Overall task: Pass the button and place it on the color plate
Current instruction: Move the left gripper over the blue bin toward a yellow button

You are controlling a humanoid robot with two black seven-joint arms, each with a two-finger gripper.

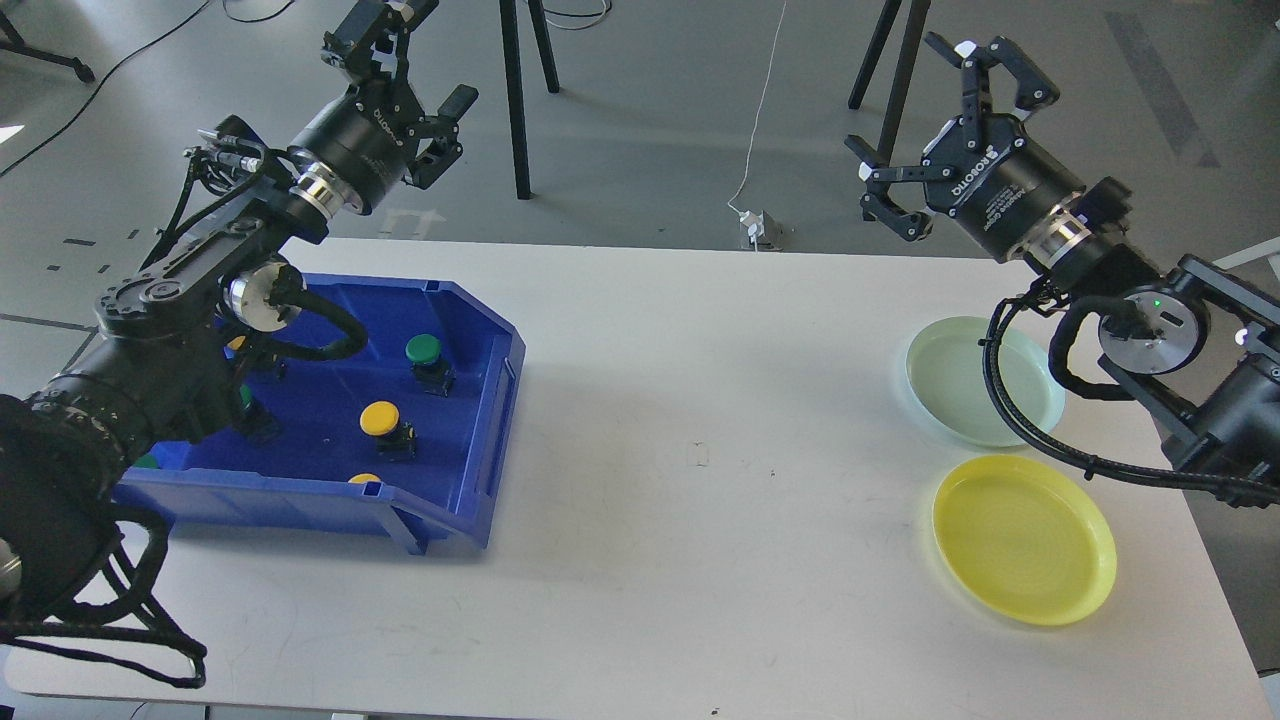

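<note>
left end effector (405, 65): i see it raised at about 11 o'clock, above the far rim of the bin, fingers spread wide, nothing between them.
right end effector (945, 120): up at about 1 o'clock, beyond the far edge of the bench, fingers wide apart and empty.
blue bin (480, 420): at 9 o'clock on the white bench (700, 500), its open sloped mouth towards the right.
green button (424, 350): inside the bin, far side, cap up, long axis upright on its black base.
yellow button (380, 418): just nearer than the green one, also cap up.
other buttons: partly hidden behind my left arm and the near wall; i cannot tell how they point.
pale green plate (950, 400): at 3 o'clock, partly behind the right arm's cable.
yellow plate (1025, 540): at 4 o'clock, just nearer than the green plate.
</note>
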